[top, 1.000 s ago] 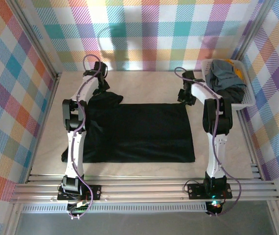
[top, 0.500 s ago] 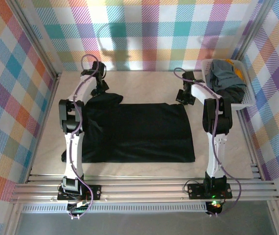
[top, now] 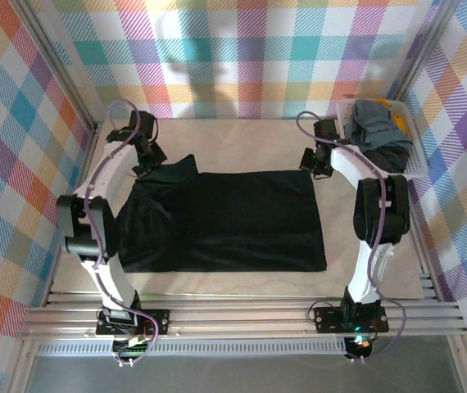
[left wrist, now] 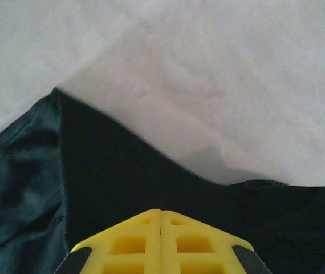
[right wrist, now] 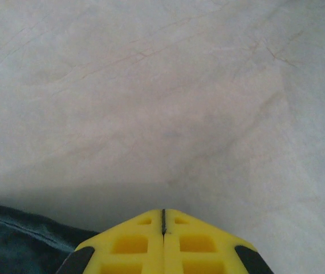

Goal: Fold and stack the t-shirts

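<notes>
The black t-shirt (top: 225, 221) lies over the middle of the table (top: 242, 139) with its far edge raised in the top view, a broad dark rectangle with its long sides running left to right. Its far left corner is drawn up into a small peak that meets the left end effector (top: 150, 164). The right end effector (top: 315, 161) sits at the shirt's far right corner, low over the table. At the far right edge stands a white slatted basket (top: 416, 166) holding a grey-blue t-shirt (top: 373, 123) on top, a dark t-shirt (top: 385, 155) beneath it and a yellow-orange t-shirt (top: 398, 116) peeking out behind.

In the left wrist view, the left end effector (left wrist: 161, 212) has its yellow fingers pressed together with the black t-shirt (left wrist: 122, 182) gathered right at their tips, so it is clamped on the cloth; pale table (left wrist: 208, 85) shows beyond.

In the right wrist view, the right end effector (right wrist: 163, 212) is closed, finger against finger. An edge of the black t-shirt (right wrist: 14, 245) runs in from the lower left to the fingers. Whether cloth is pinched between them I cannot tell. Bare table (right wrist: 162, 85) lies ahead.
</notes>
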`<state>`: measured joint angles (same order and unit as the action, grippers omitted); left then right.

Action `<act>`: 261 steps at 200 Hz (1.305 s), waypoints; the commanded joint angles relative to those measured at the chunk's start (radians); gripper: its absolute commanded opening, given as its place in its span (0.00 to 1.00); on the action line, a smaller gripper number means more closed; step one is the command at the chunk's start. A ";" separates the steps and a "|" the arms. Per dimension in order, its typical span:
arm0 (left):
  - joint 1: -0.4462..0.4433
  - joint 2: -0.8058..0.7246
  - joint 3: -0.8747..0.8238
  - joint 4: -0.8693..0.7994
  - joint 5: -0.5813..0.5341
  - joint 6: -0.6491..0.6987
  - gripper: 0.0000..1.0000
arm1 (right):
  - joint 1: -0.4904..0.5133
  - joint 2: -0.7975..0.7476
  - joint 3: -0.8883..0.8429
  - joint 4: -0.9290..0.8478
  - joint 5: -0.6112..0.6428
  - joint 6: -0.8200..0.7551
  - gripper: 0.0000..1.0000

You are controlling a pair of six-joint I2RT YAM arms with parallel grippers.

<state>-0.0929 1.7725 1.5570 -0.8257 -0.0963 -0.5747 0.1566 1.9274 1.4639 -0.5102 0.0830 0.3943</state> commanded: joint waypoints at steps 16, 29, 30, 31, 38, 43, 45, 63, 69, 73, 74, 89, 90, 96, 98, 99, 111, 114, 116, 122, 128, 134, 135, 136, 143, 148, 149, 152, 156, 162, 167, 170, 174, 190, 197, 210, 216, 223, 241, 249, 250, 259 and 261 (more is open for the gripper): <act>0.016 -0.245 -0.214 -0.015 0.001 -0.041 0.00 | 0.000 -0.161 -0.189 0.062 -0.029 0.010 0.00; 0.017 -0.330 -0.283 -0.036 -0.013 -0.054 0.00 | 0.000 -0.216 -0.262 0.074 -0.037 0.021 0.00; 0.018 -0.338 -0.289 -0.038 -0.014 -0.056 0.00 | 0.000 -0.220 -0.267 0.074 -0.038 0.022 0.00; 0.018 -0.346 -0.293 -0.041 -0.014 -0.057 0.00 | 0.001 -0.226 -0.272 0.075 -0.038 0.022 0.00; 0.019 -0.391 -0.323 -0.057 -0.020 -0.068 0.00 | 0.000 -0.254 -0.309 0.076 -0.033 0.030 0.00; 0.020 -0.423 -0.348 -0.068 -0.027 -0.076 0.00 | 0.000 -0.276 -0.334 0.075 -0.028 0.036 0.00; 0.021 -0.436 -0.359 -0.073 -0.028 -0.078 0.00 | 0.000 -0.284 -0.344 0.076 -0.028 0.036 0.00; 0.022 -0.540 -0.434 -0.101 -0.036 -0.095 0.00 | 0.001 -0.348 -0.419 0.072 -0.013 0.047 0.00; 0.022 -0.568 -0.458 -0.114 -0.039 -0.099 0.00 | 0.001 -0.362 -0.439 0.066 -0.010 0.046 0.00; 0.022 -0.587 -0.472 -0.122 -0.040 -0.101 0.00 | 0.001 -0.369 -0.450 0.061 -0.008 0.046 0.00; 0.022 -0.591 -0.475 -0.125 -0.040 -0.102 0.00 | 0.001 -0.371 -0.452 0.059 -0.007 0.046 0.00; 0.020 -0.653 -0.535 -0.147 -0.030 -0.115 0.00 | 0.001 -0.394 -0.494 0.042 -0.001 0.043 0.00; 0.021 -0.657 -0.540 -0.148 -0.028 -0.116 0.00 | 0.001 -0.395 -0.497 0.041 -0.002 0.042 0.00; 0.021 -0.681 -0.568 -0.153 -0.024 -0.121 0.00 | 0.002 -0.403 -0.515 0.041 -0.002 0.043 0.00; 0.022 -0.690 -0.576 -0.157 -0.024 -0.123 0.00 | 0.001 -0.407 -0.521 0.040 -0.003 0.043 0.00; 0.022 -0.694 -0.581 -0.158 -0.025 -0.124 0.00 | 0.001 -0.408 -0.524 0.041 -0.003 0.042 0.00; 0.022 -0.741 -0.634 -0.170 -0.031 -0.132 0.00 | 0.002 -0.426 -0.558 0.039 -0.001 0.046 0.00; 0.022 -0.753 -0.647 -0.169 -0.033 -0.137 0.00 | 0.001 -0.429 -0.566 0.039 -0.001 0.047 0.00; 0.022 -0.760 -0.655 -0.170 -0.034 -0.138 0.00 | 0.001 -0.432 -0.571 0.039 -0.001 0.048 0.00; 0.022 -0.780 -0.681 -0.168 -0.035 -0.145 0.00 | 0.001 -0.437 -0.585 0.039 -0.002 0.051 0.00; 0.022 -0.795 -0.702 -0.162 -0.032 -0.149 0.00 | 0.001 -0.439 -0.596 0.041 -0.006 0.050 0.00; 0.022 -0.808 -0.726 -0.154 -0.027 -0.155 0.00 | 0.001 -0.439 -0.603 0.042 -0.013 0.048 0.00; 0.022 -0.809 -0.729 -0.153 -0.026 -0.156 0.00 | 0.001 -0.438 -0.604 0.041 -0.014 0.049 0.00; 0.022 -0.811 -0.731 -0.151 -0.025 -0.157 0.00 | 0.001 -0.437 -0.605 0.042 -0.015 0.049 0.00; 0.022 -0.821 -0.755 -0.146 -0.020 -0.167 0.00 | 0.002 -0.434 -0.609 0.039 -0.018 0.050 0.00; 0.020 -0.825 -0.767 -0.142 -0.016 -0.169 0.00 | 0.001 -0.431 -0.611 0.036 -0.017 0.051 0.00; 0.021 -0.826 -0.769 -0.142 -0.016 -0.170 0.00 | 0.001 -0.430 -0.611 0.035 -0.016 0.052 0.00; 0.022 -0.828 -0.776 -0.140 -0.014 -0.169 0.00 | 0.001 -0.429 -0.612 0.034 -0.017 0.052 0.00; 0.022 -0.830 -0.783 -0.139 -0.013 -0.172 0.00 | 0.001 -0.429 -0.614 0.032 -0.015 0.053 0.00; 0.022 -0.832 -0.789 -0.142 -0.016 -0.175 0.00 | 0.001 -0.429 -0.614 0.028 -0.010 0.054 0.00; 0.022 -0.834 -0.793 -0.146 -0.025 -0.176 0.00 | 0.001 -0.430 -0.614 0.022 -0.004 0.055 0.00; 0.021 -0.835 -0.794 -0.148 -0.029 -0.176 0.00 | 0.001 -0.432 -0.613 0.019 0.000 0.056 0.00; 0.022 -0.836 -0.796 -0.149 -0.034 -0.176 0.00 | 0.003 -0.434 -0.613 0.015 0.003 0.057 0.00; 0.022 -0.836 -0.795 -0.162 -0.068 -0.175 0.00 | 0.002 -0.449 -0.614 -0.001 0.011 0.062 0.00; 0.022 -0.835 -0.794 -0.162 -0.076 -0.170 0.00 | 0.001 -0.457 -0.614 -0.009 0.016 0.063 0.00; 0.022 -0.830 -0.785 -0.162 -0.093 -0.164 0.00 | 0.002 -0.477 -0.616 -0.024 0.027 0.067 0.00; 0.022 -0.826 -0.778 -0.162 -0.102 -0.162 0.00 | 0.003 -0.489 -0.615 -0.031 0.030 0.069 0.00; 0.022 -0.820 -0.766 -0.162 -0.115 -0.156 0.00 | 0.003 -0.501 -0.617 -0.037 0.033 0.069 0.00; 0.023 -0.802 -0.733 -0.162 -0.142 -0.145 0.00 | 0.003 -0.533 -0.619 -0.052 0.032 0.067 0.00; 0.024 -0.794 -0.722 -0.157 -0.148 -0.140 0.00 | 0.004 -0.540 -0.622 -0.058 0.033 0.067 0.00; 0.023 -0.792 -0.722 -0.157 -0.149 -0.140 0.00 | 0.004 -0.541 -0.622 -0.059 0.032 0.067 0.00; 0.023 -0.784 -0.715 -0.156 -0.155 -0.137 0.00 | 0.005 -0.545 -0.628 -0.065 0.030 0.069 0.00; 0.023 -0.782 -0.715 -0.156 -0.156 -0.137 0.00 | 0.007 -0.546 -0.630 -0.064 0.029 0.070 0.00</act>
<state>-0.0814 0.9737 0.7937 -0.9668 -0.1967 -0.7334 0.1566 1.4097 0.8562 -0.5289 0.0971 0.4500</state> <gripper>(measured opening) 0.063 0.048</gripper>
